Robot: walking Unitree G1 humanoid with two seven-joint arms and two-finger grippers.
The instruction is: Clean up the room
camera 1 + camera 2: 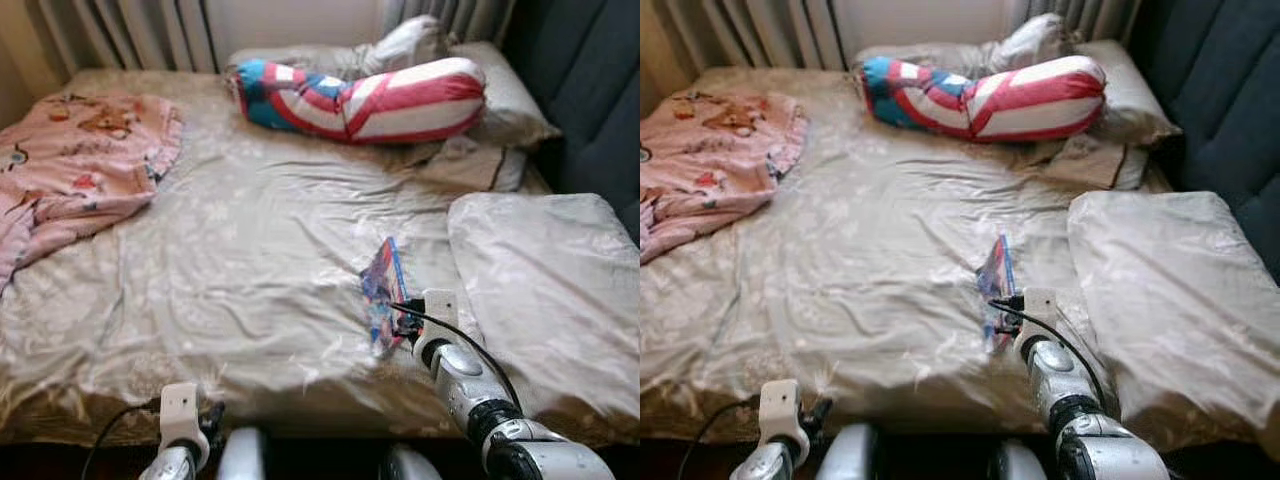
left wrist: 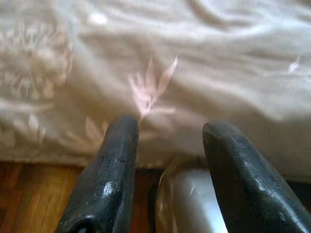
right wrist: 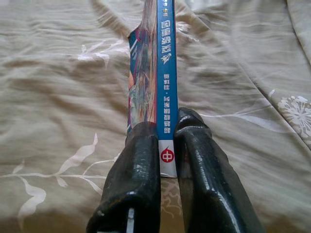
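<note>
A thin book (image 1: 382,292) with a colourful cover and a blue spine (image 3: 166,73) stands on edge over the beige bed sheet (image 1: 250,260), near the bed's front right. My right gripper (image 3: 166,145) is shut on its spine end, one black finger on each side. My left gripper (image 2: 167,141) hangs open at the bed's front edge, low on the left, with nothing between its fingers (image 2: 116,160). Its wrist (image 1: 180,410) appears at the bottom of the left eye view.
A pink patterned blanket (image 1: 80,170) lies crumpled at the far left. A red, white and blue bolster (image 1: 370,100) rests against beige pillows (image 1: 500,95) at the head. A large beige pillow (image 1: 550,290) lies at the right. Wooden floor (image 2: 29,199) lies below the bed edge.
</note>
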